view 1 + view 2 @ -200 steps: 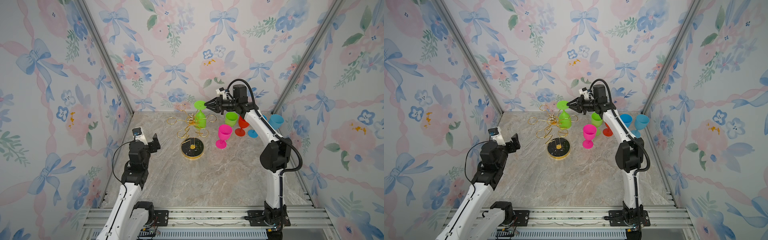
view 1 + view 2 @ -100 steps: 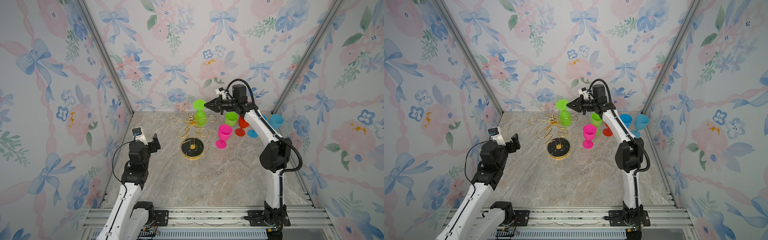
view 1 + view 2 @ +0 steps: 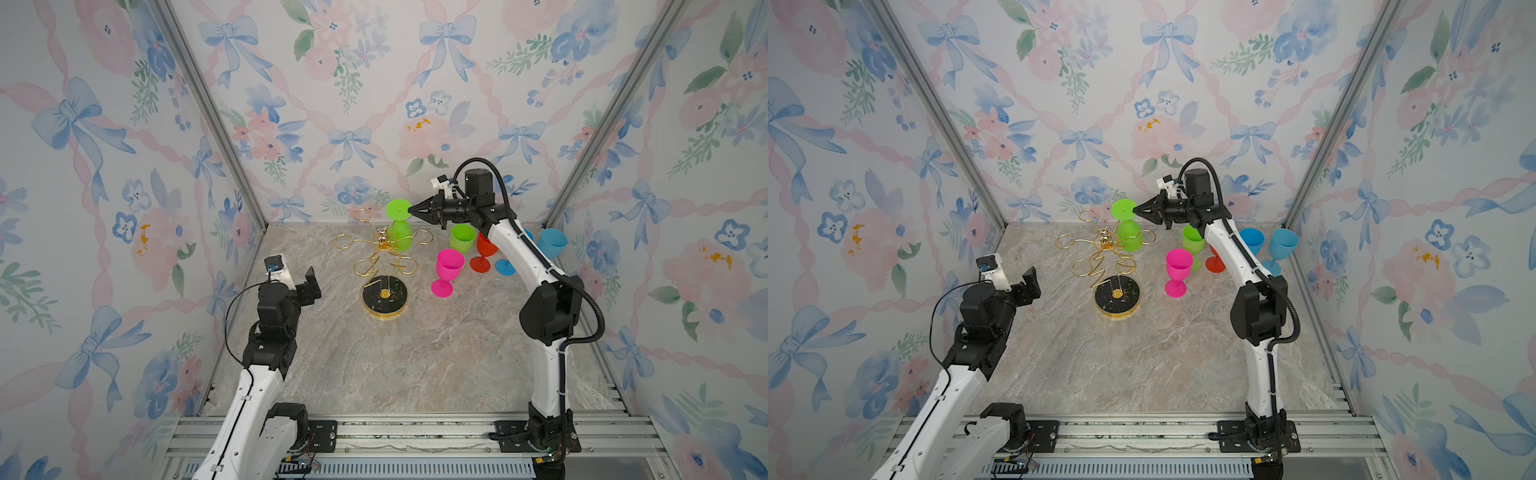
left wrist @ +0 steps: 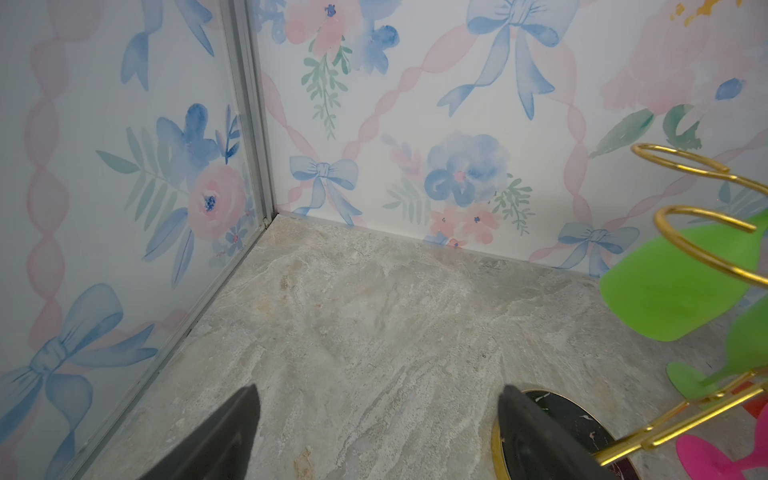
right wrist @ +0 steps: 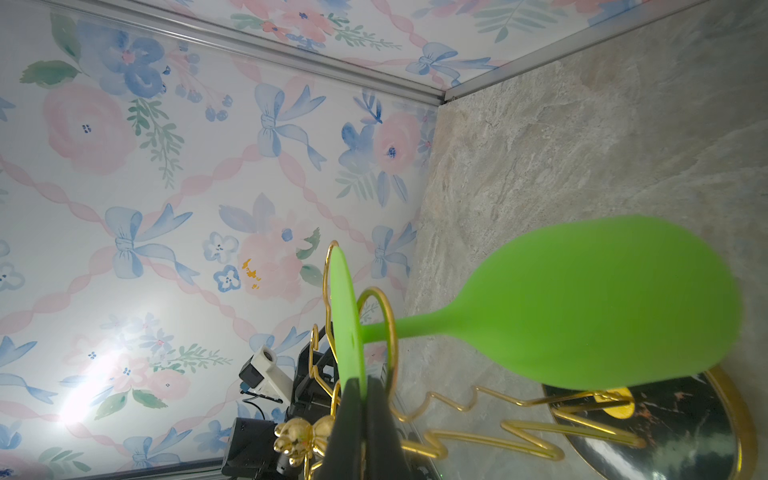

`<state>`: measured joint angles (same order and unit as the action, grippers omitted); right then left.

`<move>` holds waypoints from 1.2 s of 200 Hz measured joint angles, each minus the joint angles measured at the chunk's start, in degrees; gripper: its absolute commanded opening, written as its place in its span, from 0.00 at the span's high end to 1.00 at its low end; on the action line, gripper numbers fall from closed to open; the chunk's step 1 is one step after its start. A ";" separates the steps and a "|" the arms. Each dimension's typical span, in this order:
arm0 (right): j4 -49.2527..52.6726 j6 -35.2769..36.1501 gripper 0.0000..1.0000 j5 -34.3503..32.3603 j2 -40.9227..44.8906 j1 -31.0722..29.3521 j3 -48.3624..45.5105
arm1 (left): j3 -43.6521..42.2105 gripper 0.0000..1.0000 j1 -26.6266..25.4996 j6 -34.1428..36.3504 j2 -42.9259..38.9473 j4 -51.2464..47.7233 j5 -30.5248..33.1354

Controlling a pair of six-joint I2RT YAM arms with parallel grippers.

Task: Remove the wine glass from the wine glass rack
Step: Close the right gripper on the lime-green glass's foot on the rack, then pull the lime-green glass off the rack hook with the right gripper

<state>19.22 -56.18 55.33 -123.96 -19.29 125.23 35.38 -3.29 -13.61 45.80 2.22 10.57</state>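
Note:
A lime-green wine glass (image 3: 401, 242) (image 3: 1129, 241) hangs upside down on the gold wire wine glass rack (image 3: 384, 253) (image 3: 1106, 266), at the rack's far side. Its round foot (image 5: 345, 307) sits above a gold ring, with the stem passing through the ring. My right gripper (image 3: 411, 210) (image 3: 1134, 210) (image 5: 365, 384) reaches in from the right and is shut on the edge of that foot. The bowl (image 5: 582, 307) hangs free below. Well left of the rack, my left gripper (image 3: 301, 286) (image 3: 1017, 286) (image 4: 380, 390) stays open and empty over the marble top.
Right of the rack stand a pink glass (image 3: 449, 266), a green one (image 3: 462, 237), a red one (image 3: 484, 249) and two blue ones (image 3: 552, 243), partly behind my right arm. The rack's black gold-rimmed base (image 3: 384, 296) (image 4: 552, 415) sits mid-table. Floral walls close three sides.
My right gripper's jaws have closed onto the foot of the green glass. Both arms have hardly moved.

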 measured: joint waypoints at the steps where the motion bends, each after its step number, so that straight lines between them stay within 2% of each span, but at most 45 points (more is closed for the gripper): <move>1: 0.00 0.00 0.97 0.02 0.00 0.00 0.00 | 0.00 0.09 0.00 0.00 0.00 0.00 0.00; 240: 1.66 2.51 1.00 0.44 5.14 -1.07 -4.90 | 0.00 0.09 0.33 -0.20 0.00 0.37 -0.61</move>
<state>20.88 -53.67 55.77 -118.83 -20.36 120.33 35.38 -2.96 -13.80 45.80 2.59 9.96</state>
